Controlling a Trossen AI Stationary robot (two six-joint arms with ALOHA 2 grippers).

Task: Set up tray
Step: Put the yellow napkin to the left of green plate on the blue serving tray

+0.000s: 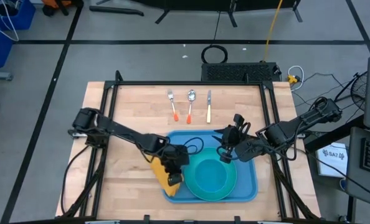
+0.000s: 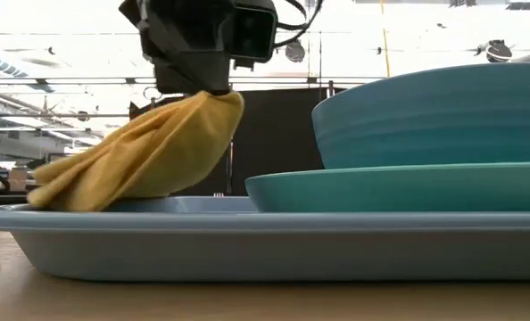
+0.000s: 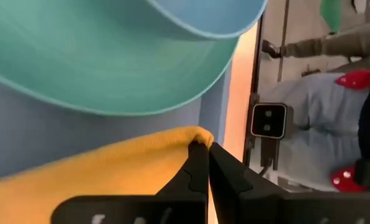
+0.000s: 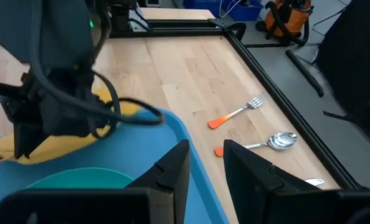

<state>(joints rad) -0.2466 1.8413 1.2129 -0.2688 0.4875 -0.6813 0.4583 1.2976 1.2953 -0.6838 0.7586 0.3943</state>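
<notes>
The blue tray (image 1: 250, 190) lies at the table's near middle. It carries a teal plate (image 2: 399, 187) with a teal bowl (image 2: 434, 116) standing on it. A yellow cloth (image 1: 162, 175) rests on the tray's left part. My left gripper (image 3: 203, 147) is over that part, shut on the cloth. My right gripper (image 4: 203, 163) hangs open above the tray's far edge, with nothing between its fingers. My left gripper pinches a bunched top end of the yellow cloth (image 3: 191, 134) between its two fingertips. The fingers come slanting down from the table's far side. The cloth (image 2: 140, 156) slopes down slack from the fingers, and its lower end (image 2: 60, 192) lies on the tray by the left rim.
A fork (image 1: 172, 104), a spoon (image 1: 190, 103) and a knife (image 1: 208, 106) lie side by side on the wood beyond the tray's far edge. A black frame (image 1: 191, 82) borders the table. Bare wood lies left of the tray.
</notes>
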